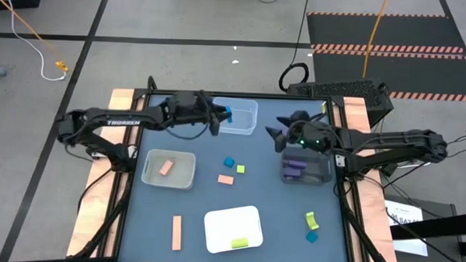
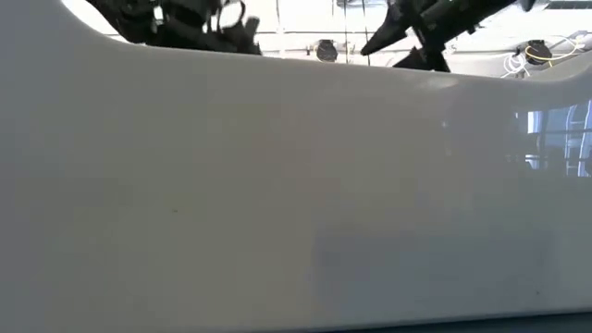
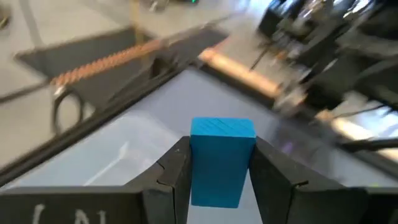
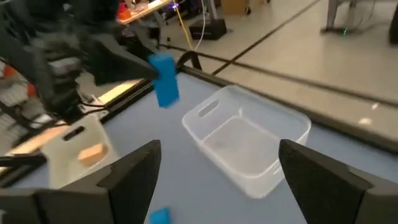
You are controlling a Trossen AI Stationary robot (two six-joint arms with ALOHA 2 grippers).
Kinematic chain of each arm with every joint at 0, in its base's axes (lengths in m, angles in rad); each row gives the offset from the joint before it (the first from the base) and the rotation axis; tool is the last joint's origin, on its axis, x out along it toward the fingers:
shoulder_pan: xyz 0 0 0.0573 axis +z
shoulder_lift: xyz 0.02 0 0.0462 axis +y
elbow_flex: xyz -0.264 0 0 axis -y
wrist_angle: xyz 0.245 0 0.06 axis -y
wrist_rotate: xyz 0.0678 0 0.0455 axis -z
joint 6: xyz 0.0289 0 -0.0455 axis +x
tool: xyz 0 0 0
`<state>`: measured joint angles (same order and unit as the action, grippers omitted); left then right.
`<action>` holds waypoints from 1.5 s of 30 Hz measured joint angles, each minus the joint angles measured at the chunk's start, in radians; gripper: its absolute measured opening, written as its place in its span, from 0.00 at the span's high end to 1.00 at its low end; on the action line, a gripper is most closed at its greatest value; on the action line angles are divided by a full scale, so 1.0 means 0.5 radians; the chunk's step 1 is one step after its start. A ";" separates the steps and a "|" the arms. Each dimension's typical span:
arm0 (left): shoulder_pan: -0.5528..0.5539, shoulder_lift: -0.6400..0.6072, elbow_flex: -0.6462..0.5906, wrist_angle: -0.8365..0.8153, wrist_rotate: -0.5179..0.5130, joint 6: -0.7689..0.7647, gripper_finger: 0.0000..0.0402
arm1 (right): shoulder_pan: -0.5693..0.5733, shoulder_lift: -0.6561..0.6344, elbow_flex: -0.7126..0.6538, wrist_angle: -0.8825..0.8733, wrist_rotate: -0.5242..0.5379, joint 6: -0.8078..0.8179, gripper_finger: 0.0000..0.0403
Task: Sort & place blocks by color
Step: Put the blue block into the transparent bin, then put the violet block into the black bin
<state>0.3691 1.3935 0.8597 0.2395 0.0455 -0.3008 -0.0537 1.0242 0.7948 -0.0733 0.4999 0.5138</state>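
Note:
My left gripper (image 1: 220, 115) is shut on a blue block (image 1: 227, 113) at the left rim of the clear bin (image 1: 240, 117), at the far middle of the table. In the right wrist view the blue block (image 4: 165, 79) is in the air beside the clear bin (image 4: 249, 146). My right gripper (image 1: 278, 136) stands open with nothing between its fingers, right of the clear bin. Loose blocks lie on the table: blue (image 1: 229, 162), yellow-green (image 1: 240, 169), peach (image 1: 226, 179), a peach bar (image 1: 177, 232), yellow-green (image 1: 312, 220) and blue (image 1: 312, 237). My left gripper pinches the blue block between its two fingers (image 3: 177, 171), on two opposite side faces (image 3: 198, 168). The fingers reach in nearly level from the table's left. The block stands upright in the hold, its top end (image 3: 222, 127) past the fingertips, lifted clear of the table.
A grey bin (image 1: 183, 176) at the left holds a peach block (image 1: 166, 167). A dark bin (image 1: 321, 174) at the right holds purple blocks (image 1: 295, 166). A white tray (image 1: 222, 224) at the near middle holds a yellow-green block (image 1: 239, 242); its wall (image 2: 296, 185) fills the low view.

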 joint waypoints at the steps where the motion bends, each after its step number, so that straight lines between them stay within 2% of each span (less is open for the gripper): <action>1: 0.027 0.035 0.000 -0.024 -0.001 -0.001 0.68 | -0.023 0.025 0.000 0.018 -0.001 -0.045 0.22; 11: 0.174 0.415 0.001 0.009 -0.001 0.008 0.68 | -0.353 0.211 0.000 -0.165 -0.009 -0.088 0.22; 16: 0.225 0.542 0.001 0.045 -0.004 0.009 0.68 | -0.557 0.216 0.000 -0.320 -0.275 -0.009 0.22; 20: 0.258 0.595 0.001 0.084 -0.011 0.012 0.55 | -0.690 0.253 0.000 -0.437 -0.325 0.008 0.22; 24: 0.278 0.595 0.001 0.098 -0.014 0.013 0.42 | -0.799 0.349 0.001 -0.461 -0.392 -0.009 0.22; 28: 0.292 0.553 0.001 0.166 -0.015 -0.035 0.38 | -0.881 0.486 0.001 -0.503 -0.490 -0.026 0.22; 31: 0.295 0.504 0.001 0.216 -0.015 -0.144 0.38 | -0.923 0.583 0.001 -0.523 -0.544 -0.096 0.22; 35: 0.295 0.411 0.001 0.237 -0.014 -0.234 0.41 | -0.969 0.688 0.001 -0.535 -0.737 -0.194 0.22; 45: 0.295 0.122 0.001 0.247 -0.011 -0.247 0.47 | -1.046 0.938 0.000 -0.568 -0.748 -0.462 0.22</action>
<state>0.5167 1.4545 0.8600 0.3632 0.0402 -0.4244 -0.5767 1.4930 0.7948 -0.3571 0.1261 0.2829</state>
